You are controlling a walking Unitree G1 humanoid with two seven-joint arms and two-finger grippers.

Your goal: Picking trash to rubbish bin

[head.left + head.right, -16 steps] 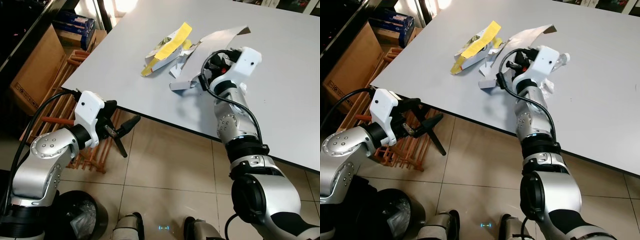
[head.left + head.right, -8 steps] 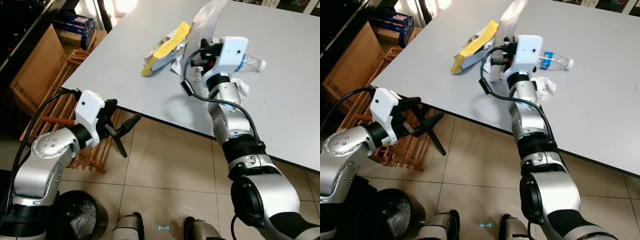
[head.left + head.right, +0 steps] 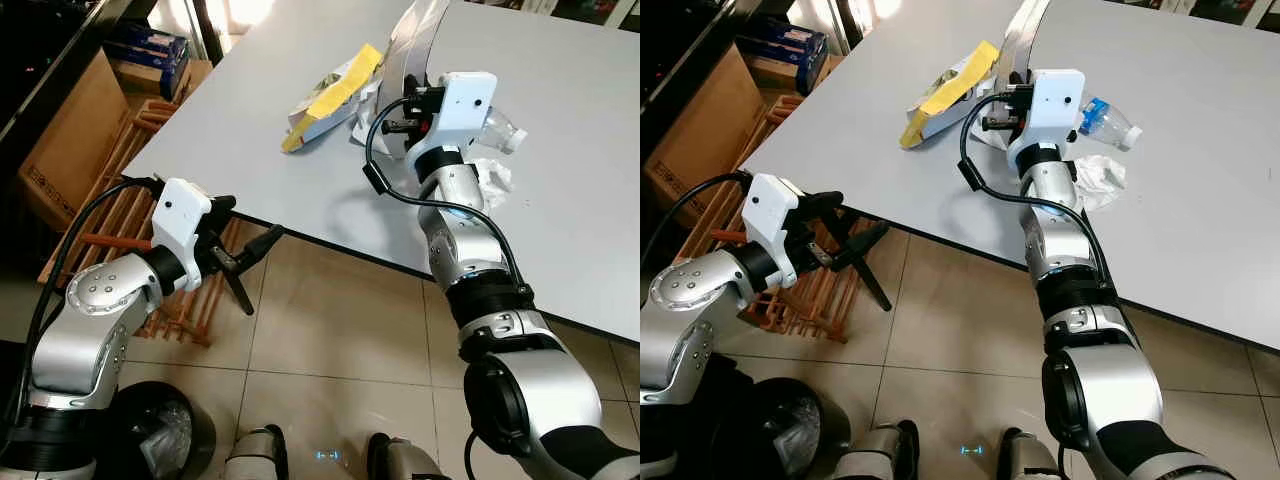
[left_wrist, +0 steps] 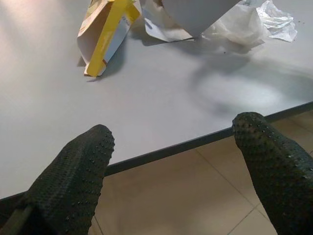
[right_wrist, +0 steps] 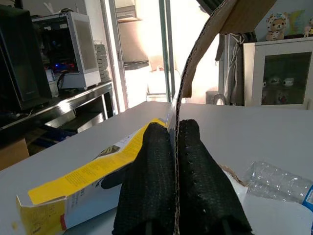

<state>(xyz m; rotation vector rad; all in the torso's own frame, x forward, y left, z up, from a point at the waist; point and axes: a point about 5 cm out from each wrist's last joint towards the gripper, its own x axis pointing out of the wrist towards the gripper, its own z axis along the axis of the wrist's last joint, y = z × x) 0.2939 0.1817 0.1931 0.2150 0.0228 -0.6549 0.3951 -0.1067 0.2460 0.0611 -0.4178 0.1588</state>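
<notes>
My right gripper point(image 5: 174, 131) is shut on the edge of a flat piece of grey-brown cardboard point(image 3: 408, 42) and holds it upright above the grey table point(image 3: 240, 140). A yellow and white carton point(image 3: 328, 97) lies on the table just left of it. Behind the right wrist lie a clear plastic bottle point(image 3: 1107, 116) and a crumpled white paper point(image 3: 1097, 182). My left gripper point(image 3: 254, 268) hangs open just off the table's near edge, with nothing between its fingers. The left wrist view looks across the table at the carton point(image 4: 104, 35) and the paper point(image 4: 243, 25).
A black rubbish bin point(image 3: 168, 428) with a bag in it stands on the tiled floor at the lower left. A wooden rack point(image 3: 176, 308) and a brown cardboard box point(image 3: 72, 140) stand left of the table. Blue boxes point(image 3: 150, 45) sit behind them.
My right gripper has lifted the cardboard off the table and stood it upright, which uncovered the bottle. The bottle has shifted a little. The left arm has barely moved.
</notes>
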